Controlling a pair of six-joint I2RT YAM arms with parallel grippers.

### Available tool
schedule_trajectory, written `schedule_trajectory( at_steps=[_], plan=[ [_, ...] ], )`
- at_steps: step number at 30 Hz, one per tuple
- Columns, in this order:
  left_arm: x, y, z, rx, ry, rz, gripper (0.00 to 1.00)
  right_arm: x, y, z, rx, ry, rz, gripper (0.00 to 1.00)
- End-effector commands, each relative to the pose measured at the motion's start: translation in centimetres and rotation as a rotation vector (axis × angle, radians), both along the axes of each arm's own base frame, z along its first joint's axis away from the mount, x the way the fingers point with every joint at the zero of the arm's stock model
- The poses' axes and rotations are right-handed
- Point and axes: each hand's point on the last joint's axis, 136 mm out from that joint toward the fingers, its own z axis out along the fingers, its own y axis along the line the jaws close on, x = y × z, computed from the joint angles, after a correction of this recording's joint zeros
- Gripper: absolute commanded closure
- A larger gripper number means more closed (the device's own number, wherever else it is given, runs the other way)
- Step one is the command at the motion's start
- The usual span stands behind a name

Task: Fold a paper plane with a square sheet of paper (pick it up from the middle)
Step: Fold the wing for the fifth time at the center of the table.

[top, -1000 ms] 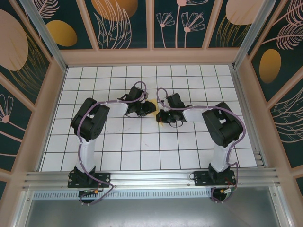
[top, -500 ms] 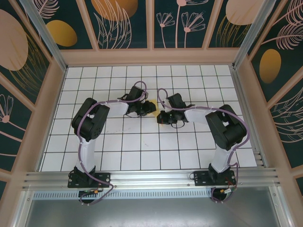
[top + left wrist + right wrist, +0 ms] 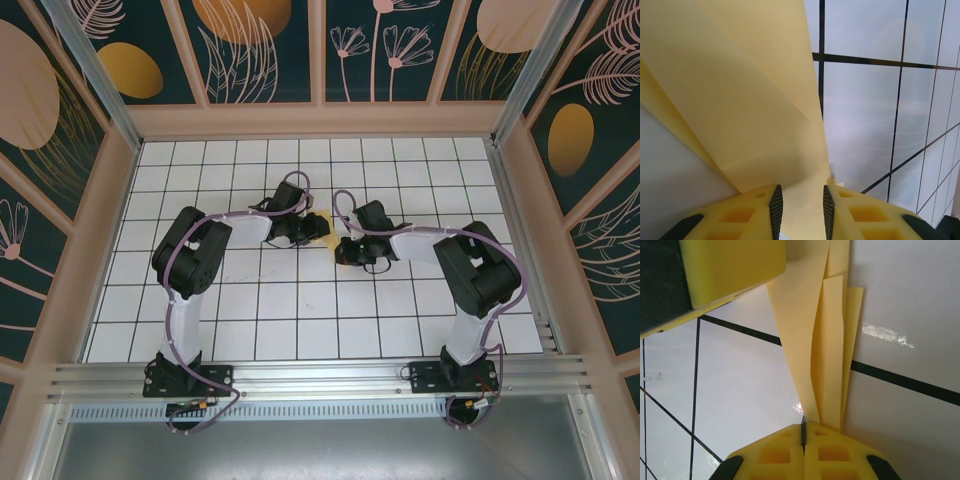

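The yellow paper, folded into a narrow creased paper plane (image 3: 827, 340), stretches between my two grippers at mid-table (image 3: 324, 228). In the left wrist view its broad layered part (image 3: 755, 100) slopes down and narrows toward my left gripper (image 3: 800, 210), whose jaws stand partly closed with the paper lying beneath the fingers. My right gripper (image 3: 803, 432) is shut, with the paper's narrow end pinched at its fingertips. One yellow finger (image 3: 730, 265) of the left gripper hangs over the far end. From above, the left gripper (image 3: 312, 230) and right gripper (image 3: 345, 252) face each other closely.
The white gridded tabletop (image 3: 300, 300) surrounds the arms. A wooden frame (image 3: 320, 120) and patterned walls close it in on three sides. A metal rail (image 3: 320, 375) runs along the near edge by the arm bases.
The right gripper has shifted slightly toward the near side. The left gripper has stayed still, and more of the yellow paper shows between them.
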Motion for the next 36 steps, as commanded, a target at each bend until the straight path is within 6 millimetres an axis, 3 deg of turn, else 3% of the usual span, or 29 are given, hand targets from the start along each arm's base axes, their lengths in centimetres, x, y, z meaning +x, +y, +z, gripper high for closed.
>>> schedule_trajectory(
  at_steps=[1, 8, 17, 36],
  plan=[
    [0.1, 3.9, -4.9, 0.196, 0.041, 0.069, 0.69, -0.2, -2.3, -0.8, -0.060, 0.030, -0.053, 0.97],
    [0.1, 3.9, -5.0, 0.200, 0.042, 0.069, 0.69, 0.7, -0.8, 3.4, -0.001, -0.062, -0.013, 0.96],
    [0.1, 3.9, -4.9, 0.200, 0.041, 0.065, 0.69, 1.0, -1.5, 1.5, -0.102, -0.080, -0.020, 0.80],
    [0.1, 3.9, -5.0, 0.202, 0.045, 0.061, 0.69, 1.3, -0.5, 0.0, -0.101, -0.095, 0.062, 0.76]
  ],
)
